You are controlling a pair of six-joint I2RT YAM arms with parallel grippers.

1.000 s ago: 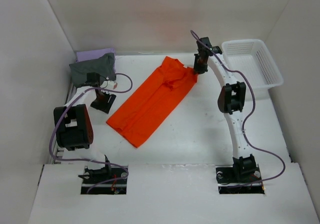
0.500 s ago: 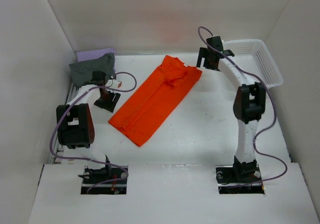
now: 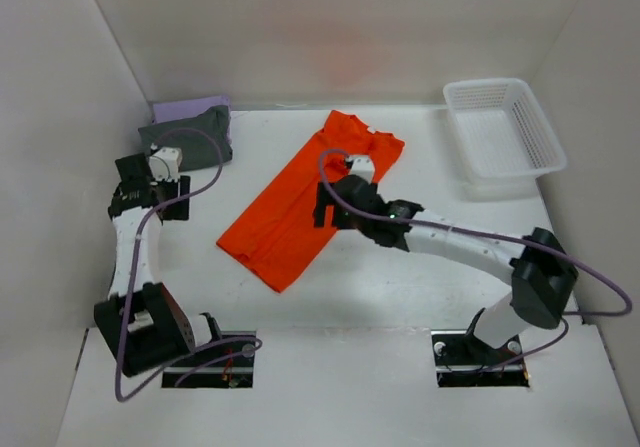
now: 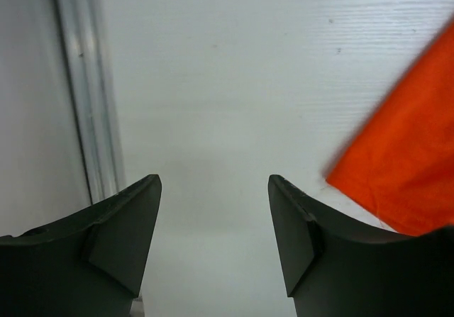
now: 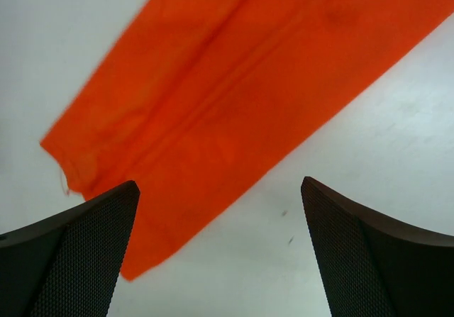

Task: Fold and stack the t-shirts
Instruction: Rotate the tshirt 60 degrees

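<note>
- Two of three shirts look done; one is half folded.
- Right jaws stand wide apart and empty. They hover over the middle of the orange shirt (image 3: 275, 229), which lies as a long diagonal strip mid-surface (image 3: 400, 297), apparently folded lengthwise only.
- Left jaws are parted and empty, over bare surface by the left edge, near the strip's corner.
- Far left, the grey shirt (image 3: 195, 137) sits folded on the lavender shirt (image 3: 190, 104), a stack of two.
- Far right, the basket (image 3: 490, 83) stands well apart.
- Remaining, as I judge it: fold the orange shirt crosswise, then set it on the stack.
</note>
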